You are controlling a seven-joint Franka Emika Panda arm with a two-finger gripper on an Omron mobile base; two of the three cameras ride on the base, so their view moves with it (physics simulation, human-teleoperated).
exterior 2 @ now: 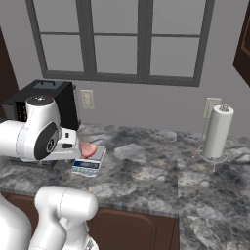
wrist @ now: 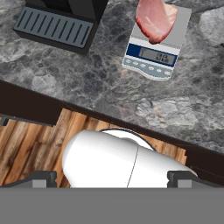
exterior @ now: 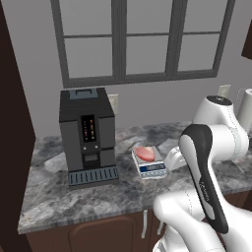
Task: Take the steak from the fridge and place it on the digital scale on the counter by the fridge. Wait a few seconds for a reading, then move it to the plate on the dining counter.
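The steak [exterior: 144, 153] lies on the scale [exterior: 153, 169], which sits on the counter [exterior: 98, 197] just right of the coffee machine [exterior: 87, 135] and a little back from the near edge. In the hand view the pink-red slab [wrist: 155, 19] covers the far part of the scale's platform [wrist: 177, 35], with the blue display strip [wrist: 153, 55] and a row of small buttons free on the near side. The meat overhangs the platform slightly on its left. From the right base view the steak [exterior 2: 88, 149] shows beside the arm's white wrist, the scale [exterior 2: 87, 166] under it.

The gripper [wrist: 113, 177] is spread as wide as it goes and holds nothing; its two dark fingertips [wrist: 41, 178] stand apart at the bottom of the hand view, out beyond the counter's near edge, over the wooden floor [wrist: 39, 140]. It is well apart from the steak and the scale.

Farther right on the counter a paper towel roll [exterior 2: 218, 131] stands upright on its holder, near the wall. A window [exterior 2: 122, 39] spans the wall behind the counter, with a socket [exterior 2: 87, 99] below it by the coffee machine
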